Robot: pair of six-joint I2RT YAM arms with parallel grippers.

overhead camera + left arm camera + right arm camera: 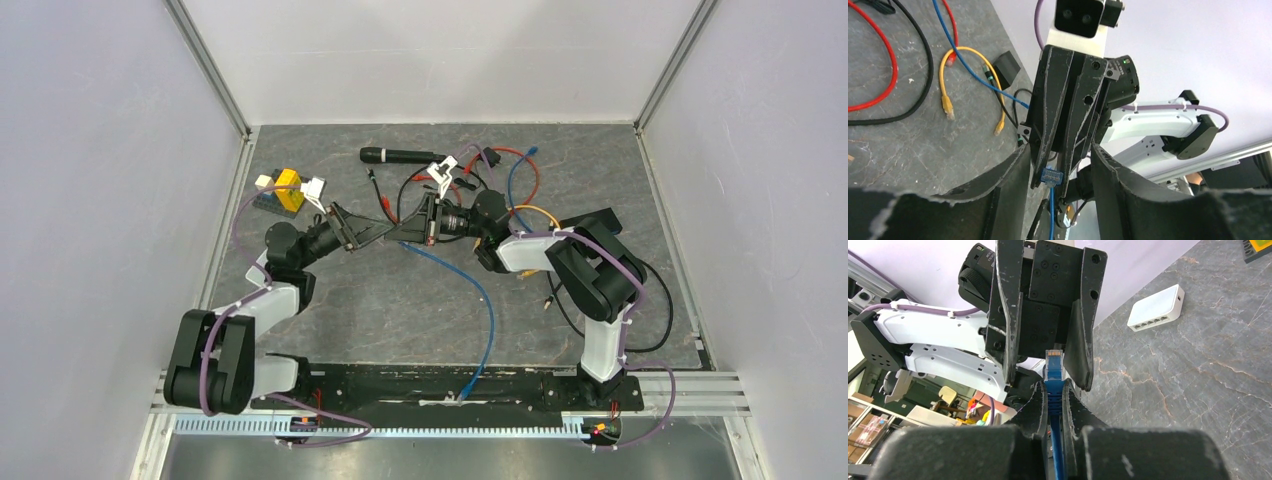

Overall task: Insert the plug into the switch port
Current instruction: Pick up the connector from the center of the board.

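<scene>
In the right gripper (1053, 388), the blue plug (1053, 364).

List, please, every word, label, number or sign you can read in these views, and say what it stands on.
No text is readable in any view.
Small white rectangular switch box: a row of ports, no legible marking.
Blue network cable and its clear plug: no print visible.

We find no readable text, brand, number or sign in any view. The switch box (1155, 307) and the yellow block (288, 188) are too small to show any lettering.
</scene>
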